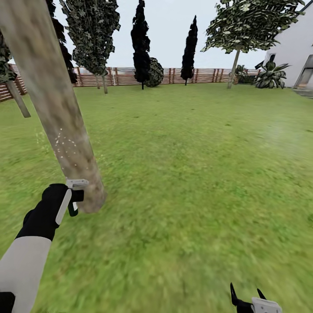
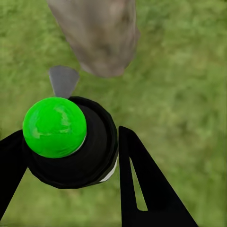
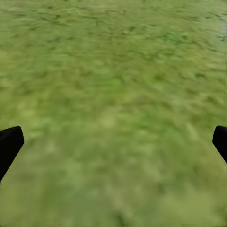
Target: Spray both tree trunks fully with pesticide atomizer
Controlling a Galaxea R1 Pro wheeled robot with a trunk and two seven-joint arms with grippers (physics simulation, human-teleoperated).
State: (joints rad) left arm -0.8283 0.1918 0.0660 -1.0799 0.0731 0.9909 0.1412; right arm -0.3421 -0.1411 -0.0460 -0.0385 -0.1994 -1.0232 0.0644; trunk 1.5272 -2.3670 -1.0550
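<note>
Nearest to us, our right gripper (image 1: 248,292) sits low at the bottom edge of the head view, fingers spread wide with nothing between them; in the right wrist view the two dark fingertips (image 3: 9,144) stand far apart over blurred grass (image 3: 113,94). Our left gripper (image 1: 71,198) is out front on the left, closed around the pesticide atomizer (image 2: 71,142). In the left wrist view it's a black round body with a bright green cap (image 2: 54,126) clamped between the dark fingers (image 2: 142,189), grey nozzle (image 2: 63,80) pointing toward the trunk base. In the head view we can barely make out the atomizer, just a pale head (image 1: 77,183) at the gripper, just beside the tree trunk (image 1: 56,108).

That trunk is thick, mottled grey-tan, leaning up to the left. Pale pesticide specks (image 1: 63,143) dot its lower part; higher bark looks bare.

Beyond: open lawn (image 1: 195,152), thin dark columnar trees (image 1: 141,39), a round bush (image 1: 154,73), the brown slat fence (image 1: 126,76), a leafy tree (image 1: 248,21) and a white building (image 1: 295,48) on the right.
</note>
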